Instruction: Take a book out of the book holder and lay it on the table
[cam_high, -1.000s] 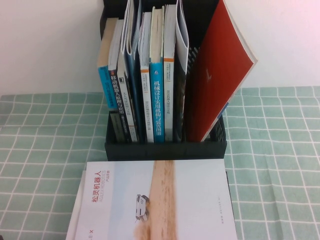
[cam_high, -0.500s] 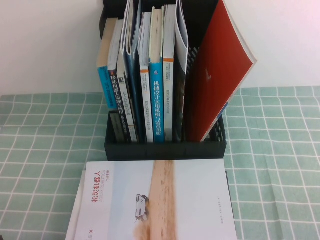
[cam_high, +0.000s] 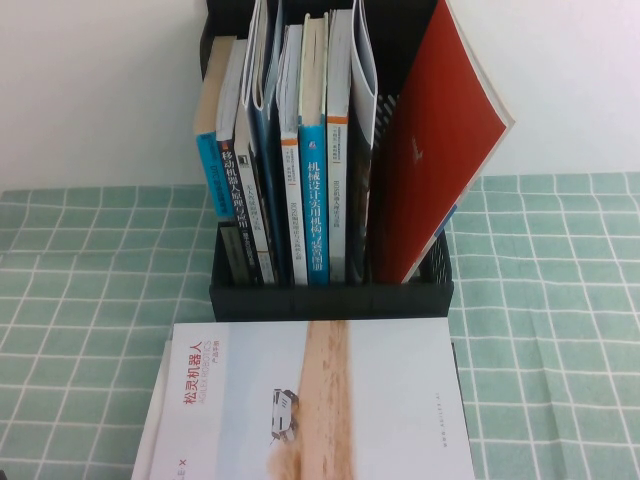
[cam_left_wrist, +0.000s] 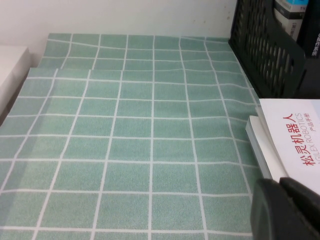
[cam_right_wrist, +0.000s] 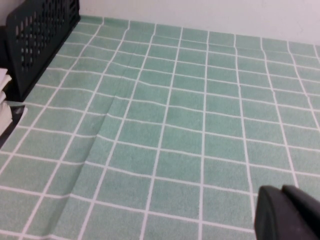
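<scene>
The book (cam_high: 315, 400) lies flat on the table (cam_high: 80, 300), cover up, just in front of the holder (cam_high: 330, 298), on top of other white printed matter whose edges peek out at its left. Behind it the holder stands packed: upright spines fill the left and middle slots, and a red book (cam_high: 440, 140) leans out to the right. Wide checked cloth lies open on both sides of the holder. The left gripper (cam_left_wrist: 287, 210) hovers beside the book's left edge; the right gripper (cam_right_wrist: 290, 215) hovers over bare cloth right of the holder. Both are closed.
</scene>
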